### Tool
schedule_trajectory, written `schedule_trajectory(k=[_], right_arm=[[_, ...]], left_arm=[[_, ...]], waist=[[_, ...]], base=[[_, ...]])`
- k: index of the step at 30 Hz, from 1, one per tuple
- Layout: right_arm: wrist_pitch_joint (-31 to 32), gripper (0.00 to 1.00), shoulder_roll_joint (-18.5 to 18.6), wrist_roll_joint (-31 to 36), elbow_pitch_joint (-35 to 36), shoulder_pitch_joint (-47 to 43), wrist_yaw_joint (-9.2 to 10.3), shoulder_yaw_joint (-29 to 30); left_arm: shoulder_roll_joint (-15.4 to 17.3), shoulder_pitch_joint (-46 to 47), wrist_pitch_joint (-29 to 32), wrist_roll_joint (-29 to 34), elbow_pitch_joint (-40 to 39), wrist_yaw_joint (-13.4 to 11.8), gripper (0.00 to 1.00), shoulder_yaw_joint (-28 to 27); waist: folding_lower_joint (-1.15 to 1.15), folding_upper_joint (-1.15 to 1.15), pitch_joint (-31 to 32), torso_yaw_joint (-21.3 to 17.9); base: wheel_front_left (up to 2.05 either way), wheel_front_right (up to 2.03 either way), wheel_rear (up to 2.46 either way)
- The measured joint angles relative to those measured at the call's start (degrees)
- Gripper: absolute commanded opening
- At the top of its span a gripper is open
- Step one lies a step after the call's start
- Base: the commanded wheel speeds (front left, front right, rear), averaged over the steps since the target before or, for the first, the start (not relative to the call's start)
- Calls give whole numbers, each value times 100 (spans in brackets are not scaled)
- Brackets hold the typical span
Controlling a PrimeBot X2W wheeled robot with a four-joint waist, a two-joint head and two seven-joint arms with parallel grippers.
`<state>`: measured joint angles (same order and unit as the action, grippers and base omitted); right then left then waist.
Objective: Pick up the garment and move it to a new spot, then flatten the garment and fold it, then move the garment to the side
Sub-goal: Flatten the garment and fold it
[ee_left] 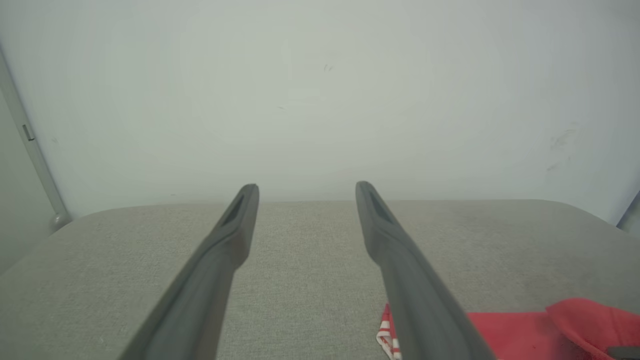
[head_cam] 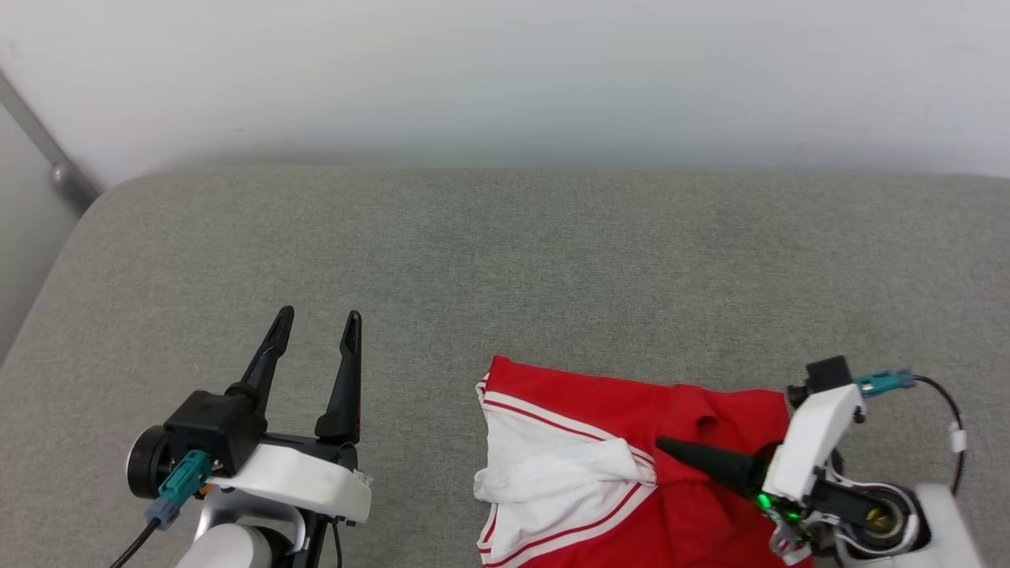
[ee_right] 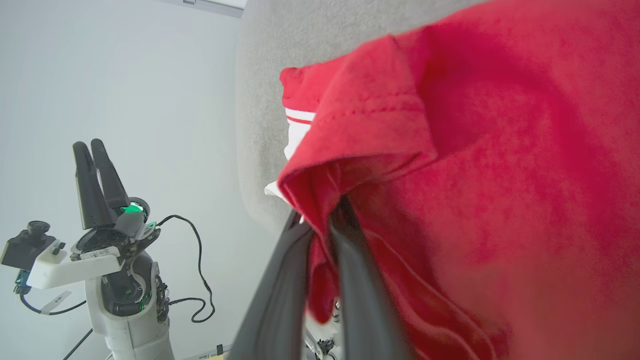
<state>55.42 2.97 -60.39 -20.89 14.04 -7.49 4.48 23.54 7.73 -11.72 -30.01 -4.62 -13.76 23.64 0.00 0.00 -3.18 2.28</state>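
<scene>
The garment [head_cam: 600, 442], red with a white sleeve and red-white striped trim, lies bunched on the grey padded surface at the lower right of the head view. My right gripper [head_cam: 664, 446] points left over it. In the right wrist view the fingers [ee_right: 350, 280] are shut on a fold of the red cloth [ee_right: 500, 175]. My left gripper [head_cam: 319, 315] stands open at the lower left with nothing between its fingers, well left of the shirt. The left wrist view shows that gripper [ee_left: 306, 187] and the garment's edge [ee_left: 520, 327] at the bottom right. The lettering is hidden.
The grey padded surface [head_cam: 505, 260] runs wide behind and to the left of the shirt, up to a white wall [head_cam: 505, 71]. Its left corner is rounded, with a grey pole [head_cam: 47, 150] beside it. The left gripper [ee_right: 89, 145] also appears in the right wrist view.
</scene>
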Motion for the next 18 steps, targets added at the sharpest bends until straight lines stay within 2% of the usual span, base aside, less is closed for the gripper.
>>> schedule_trajectory(k=[7,14,15,16,18], right_arm=[[-1128,0,-3,-1120,-390,441,0,-1637],[-1874,0,-8,-1245,-884,837,0,-2633],[-1965,6,-7,-1225,-946,892,0,-2732],[-2049,26,-8,-1211,-993,939,0,-2820],[-2162,100,-8,-1218,-1095,1001,0,-2945]], left_arm=[[22,138,21,4,-4,23,100,4],[-42,206,-35,-15,54,53,100,11],[-47,216,-44,-13,73,63,100,15],[-46,225,-54,1,93,63,100,25],[-63,253,-66,-1,113,66,100,26]], waist=[[0,0,-105,195],[0,0,-294,359],[0,0,-320,375],[0,0,-346,390],[0,0,-390,413]], base=[[0,0,0],[0,0,0],[0,0,0],[0,0,0],[0,0,0]])
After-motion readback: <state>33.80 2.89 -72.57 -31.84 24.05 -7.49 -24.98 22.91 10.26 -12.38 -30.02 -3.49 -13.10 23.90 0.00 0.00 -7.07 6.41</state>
